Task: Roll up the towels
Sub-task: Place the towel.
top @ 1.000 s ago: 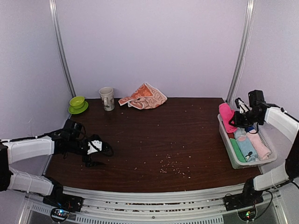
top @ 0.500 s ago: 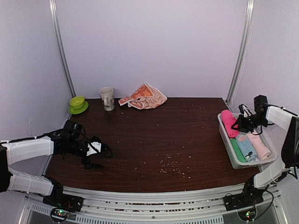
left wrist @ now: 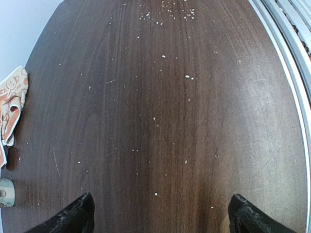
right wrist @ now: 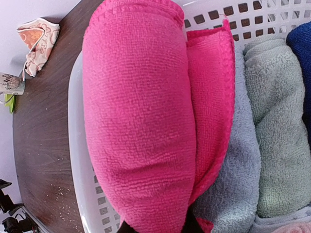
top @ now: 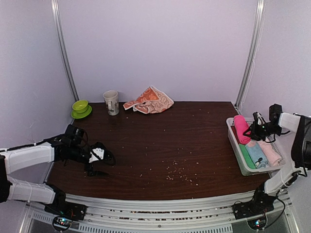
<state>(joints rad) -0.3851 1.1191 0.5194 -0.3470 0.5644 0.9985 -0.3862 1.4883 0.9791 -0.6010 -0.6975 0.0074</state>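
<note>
The hot pink towel [top: 240,128] is rolled and lies lengthwise at the far left end of the white basket [top: 237,156]. My right gripper [top: 252,130] is shut on its near end. In the right wrist view the pink roll [right wrist: 141,121] fills the middle-left of the frame, and only the dark finger bases show under it at my right gripper [right wrist: 158,227]. The orange-peach printed towel [top: 149,100] lies crumpled and unrolled at the back of the table, also visible as the printed towel [left wrist: 10,102]. My left gripper [top: 98,161] hovers low over the front left of the table, open and empty [left wrist: 160,216].
Green [top: 247,156], light blue [top: 256,153] and pale pink [top: 269,152] rolls lie in the basket. A mug [top: 111,102] and a green cup on a saucer [top: 80,108] stand at the back left. Crumbs dot the dark wooden table [top: 170,145].
My right gripper has carried the pink roll right and down, from above the basket's far rim into the basket. The left arm has barely shifted.
</note>
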